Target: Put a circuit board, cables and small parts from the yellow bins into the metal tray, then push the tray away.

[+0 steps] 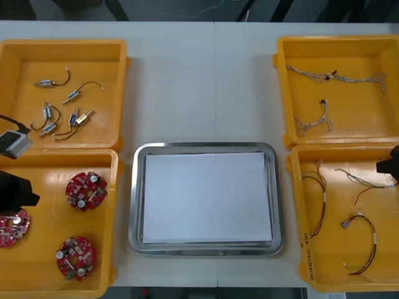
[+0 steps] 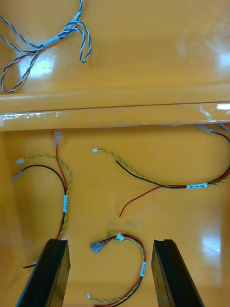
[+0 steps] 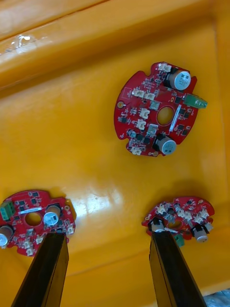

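Tray (image 1: 136, 205) at desk (image 1: 199, 81) centre, white inside, between four bins (image 1: 123, 93).
Front: boards (image 1: 86, 190) in near left bin. Right wrist: right end effector (image 2: 110, 276) wide over red-yellow cable (image 2: 142, 268). Left wrist: left end effector (image 3: 108, 271) wide over boards.

Metal tray (image 1: 135, 205), white inside, between yellow bins (image 1: 25, 62).

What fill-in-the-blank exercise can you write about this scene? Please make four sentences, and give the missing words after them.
1. The open left end effector hovers over ___ round red circuit boards.
2. The metal tray between the bins is ___ inside.
3. The right end effector hovers, fingers ___, over red and yellow cables.
4. The twisted blue and white cables lie in the far ___ yellow bin.

Missing words: three; white; open; right.
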